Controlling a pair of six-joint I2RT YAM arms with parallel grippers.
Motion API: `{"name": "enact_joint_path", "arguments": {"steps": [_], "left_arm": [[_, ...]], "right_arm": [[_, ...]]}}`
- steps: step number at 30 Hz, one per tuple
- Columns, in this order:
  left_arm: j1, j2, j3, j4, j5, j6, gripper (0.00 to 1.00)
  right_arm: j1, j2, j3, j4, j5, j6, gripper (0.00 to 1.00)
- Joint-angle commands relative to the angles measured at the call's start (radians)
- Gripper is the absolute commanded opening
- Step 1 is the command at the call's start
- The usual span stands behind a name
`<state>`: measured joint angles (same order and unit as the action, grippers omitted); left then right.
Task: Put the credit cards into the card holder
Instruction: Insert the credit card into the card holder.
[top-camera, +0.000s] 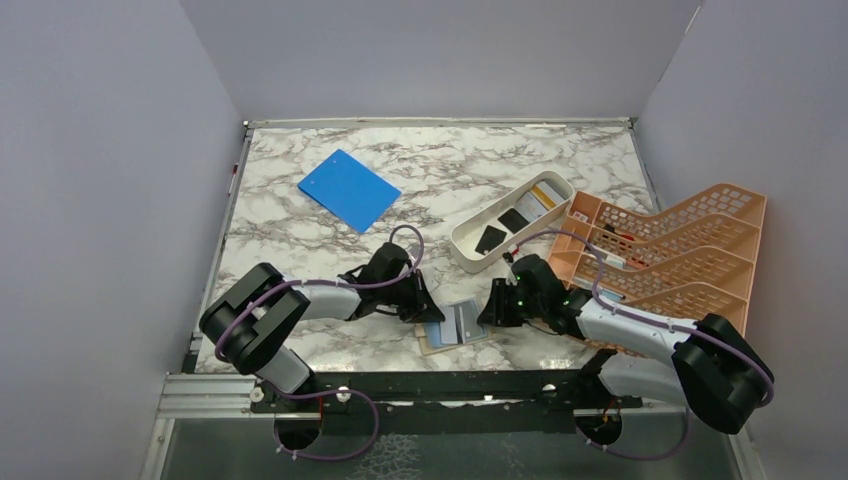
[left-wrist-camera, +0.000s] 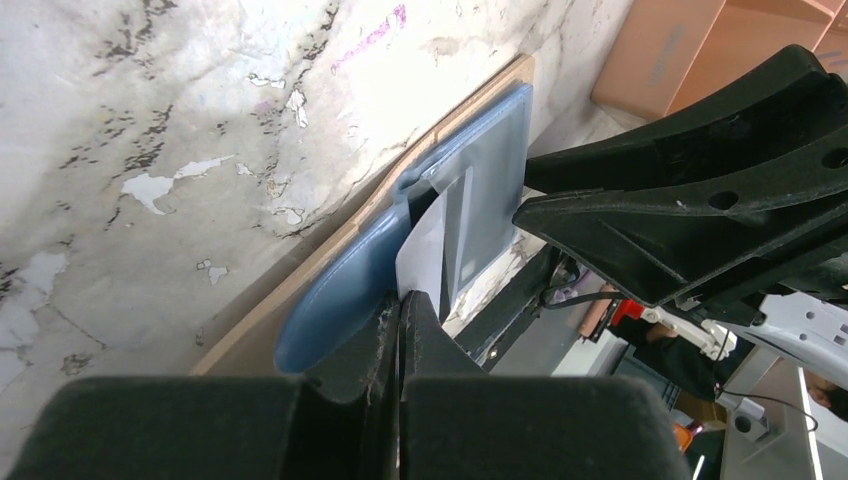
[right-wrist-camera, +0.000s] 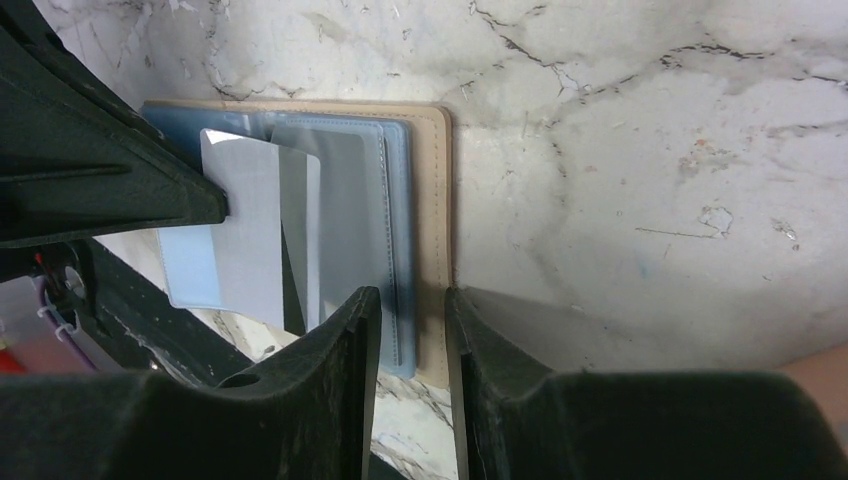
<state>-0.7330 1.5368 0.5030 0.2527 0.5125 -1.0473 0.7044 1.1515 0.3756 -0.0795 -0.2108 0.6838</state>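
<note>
table (top-camera: 300, 220): we're seeing a marble top carrying everything.
orange rack (top-camera: 690, 250): standing well to the right of the card holder (top-camera: 455, 325); we're judging it no part of the job.
blue board (top-camera: 348, 189): lying well behind and left of the card holder, apart from both arms.
white tray (top-camera: 470, 255): lying behind and just right of the card holder.
left gripper (left-wrist-camera: 400, 305): sitting at the card holder's left side, claw pinching tight on the pale card (right-wrist-camera: 245, 230).
right gripper (right-wrist-camera: 412, 300): sitting over the card holder's right edge, claw narrow, fingers straddling the tan border; we're not able to tell whether it is clamping.
card holder: lying open and flat between both grippers, blue sleeves facing up.
pale card: lying skewed across the card holder's sleeves, partly overhanging, not looking seated.
tray cards (top-camera: 491, 238): two black, one white-and-yellow, waiting behind the card holder.
progress: we're judging it early; one card going in, none clearly pocketed, at least three remaining.
</note>
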Motion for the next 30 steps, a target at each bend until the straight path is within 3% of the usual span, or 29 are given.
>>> {"name": "enact_joint_path", "arguments": {"steps": [1,14,30], "left_arm": [[-0.012,0.018,0.008,0.0,-0.03,0.01,0.0],[-0.015,-0.07,-0.031,-0.043,-0.184,-0.003,0.0],[-0.042,-0.132,-0.081,0.042,-0.263,-0.088,0.0]], "right_arm": [[0.021,0.014,-0.028,0.037,-0.006,0.023,0.34],[0.03,0.008,-0.056,0.048,-0.001,0.035,0.31],[0.039,-0.002,-0.073,0.093,-0.038,0.062,0.27]]}}
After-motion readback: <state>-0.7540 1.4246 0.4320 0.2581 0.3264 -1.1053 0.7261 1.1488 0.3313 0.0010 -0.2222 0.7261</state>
